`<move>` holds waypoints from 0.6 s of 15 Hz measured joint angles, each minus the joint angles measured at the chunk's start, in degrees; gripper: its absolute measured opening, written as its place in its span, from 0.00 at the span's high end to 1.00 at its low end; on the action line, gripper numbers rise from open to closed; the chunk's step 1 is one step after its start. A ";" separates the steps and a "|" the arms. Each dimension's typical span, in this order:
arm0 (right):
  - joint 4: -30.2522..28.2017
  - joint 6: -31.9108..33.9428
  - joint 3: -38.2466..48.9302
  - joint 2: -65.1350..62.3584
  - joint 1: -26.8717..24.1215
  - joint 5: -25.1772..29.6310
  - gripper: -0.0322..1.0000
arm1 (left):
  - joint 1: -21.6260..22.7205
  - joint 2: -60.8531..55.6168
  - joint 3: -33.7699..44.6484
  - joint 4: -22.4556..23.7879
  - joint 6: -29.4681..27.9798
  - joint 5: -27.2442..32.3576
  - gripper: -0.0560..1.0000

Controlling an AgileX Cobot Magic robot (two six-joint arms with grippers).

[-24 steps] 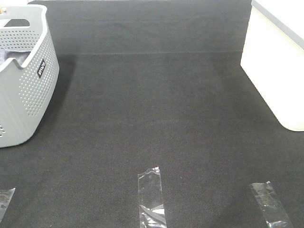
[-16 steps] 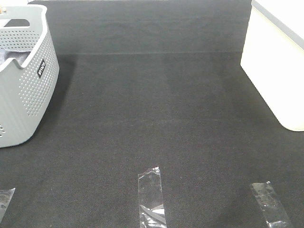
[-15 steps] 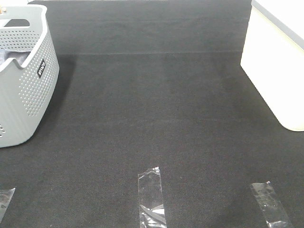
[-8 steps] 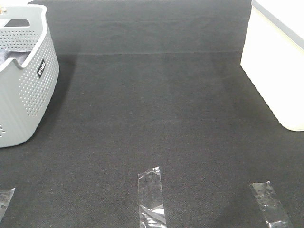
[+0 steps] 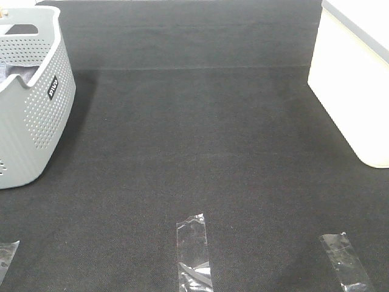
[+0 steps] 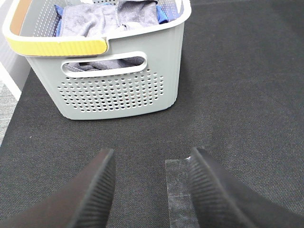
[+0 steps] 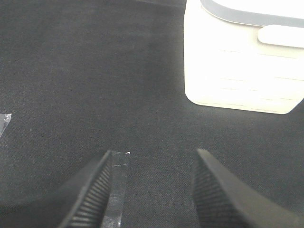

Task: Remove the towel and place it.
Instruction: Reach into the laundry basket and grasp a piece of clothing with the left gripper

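Left gripper (image 6: 152, 157) wide open, empty, aimed at the basket (image 6: 118, 92), likely because the towel (image 6: 97, 19) lies bunched inside it beside a blue cloth (image 6: 163, 13). Right gripper (image 7: 153, 157) also open, holding nothing, over the mat (image 7: 71, 71) facing the white bin (image 7: 237, 61).

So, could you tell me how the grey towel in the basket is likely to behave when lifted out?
The towel lies crumpled, so it will probably sag and drape. Bunched beside a blue cloth, it may drag that along. The perforated basket might shift too.
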 joint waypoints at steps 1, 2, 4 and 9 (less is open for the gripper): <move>0.00 0.00 0.00 0.00 0.00 0.00 0.49 | 0.00 0.00 0.00 0.00 0.00 0.00 0.50; 0.00 0.00 0.00 0.00 0.00 0.00 0.49 | 0.00 0.00 0.00 0.00 0.00 0.00 0.50; 0.00 0.00 0.00 0.00 0.00 0.00 0.49 | 0.00 0.00 0.00 0.00 0.00 0.00 0.50; 0.00 0.00 0.00 0.00 0.00 0.00 0.49 | 0.00 0.00 0.00 0.00 0.00 0.00 0.50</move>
